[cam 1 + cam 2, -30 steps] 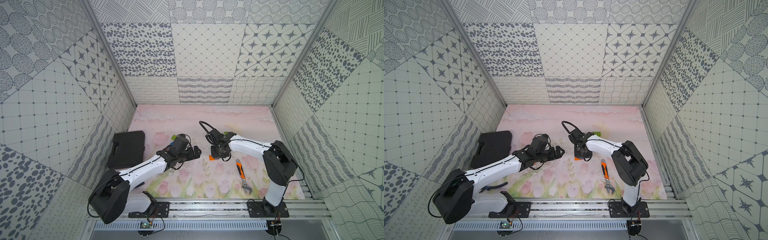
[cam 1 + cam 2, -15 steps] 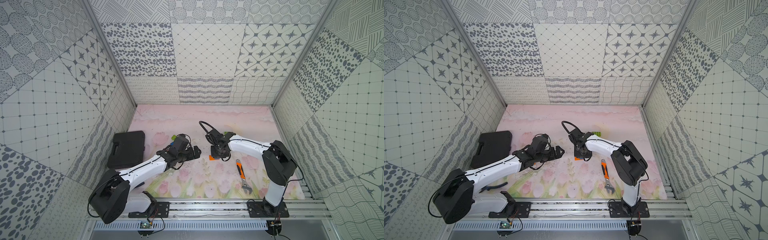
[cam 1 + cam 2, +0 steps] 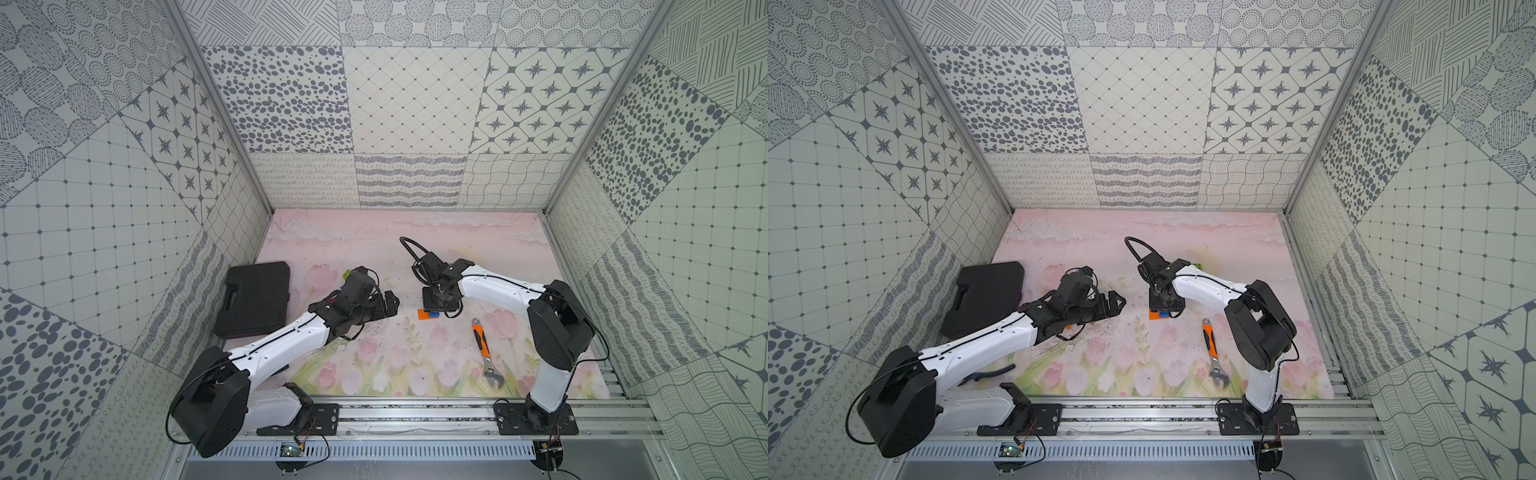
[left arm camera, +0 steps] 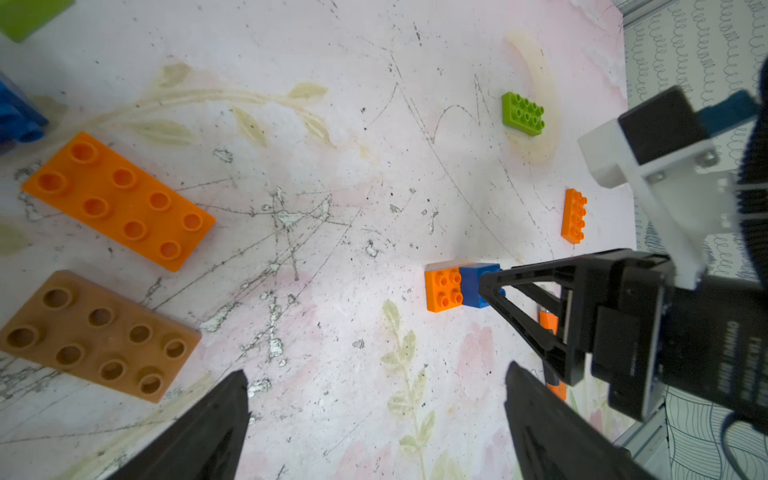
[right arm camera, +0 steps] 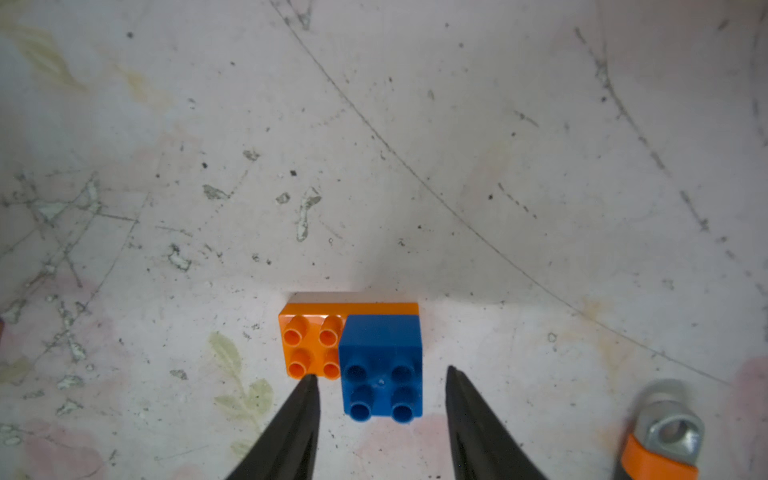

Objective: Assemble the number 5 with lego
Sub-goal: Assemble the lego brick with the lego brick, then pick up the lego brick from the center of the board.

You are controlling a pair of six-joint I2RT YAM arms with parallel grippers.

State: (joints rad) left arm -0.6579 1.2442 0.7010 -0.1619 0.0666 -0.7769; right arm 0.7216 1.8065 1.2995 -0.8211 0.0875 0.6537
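A blue square lego brick (image 5: 380, 370) sits pressed onto one end of an orange oblong brick (image 5: 309, 345) on the mat; the pair shows in both top views (image 3: 428, 315) (image 3: 1158, 314). My right gripper (image 5: 380, 375) hangs right over it, open, with a fingertip on each side of the blue brick and a gap at both. Further left my left gripper (image 4: 376, 368) is wide open over bare mat. Loose lego in the left wrist view: an orange oblong brick (image 4: 118, 201), a brown one (image 4: 97, 334), a lime green one (image 4: 523, 113) and a small orange one (image 4: 574, 216).
An orange-handled wrench (image 3: 484, 349) lies on the mat to the right of the bricks, close to the right arm. A black case (image 3: 255, 297) rests against the left wall. Patterned walls close in the mat on three sides.
The right gripper's jaws have parted from the blue brick, which stays on the orange one. Both arms have hardly moved.
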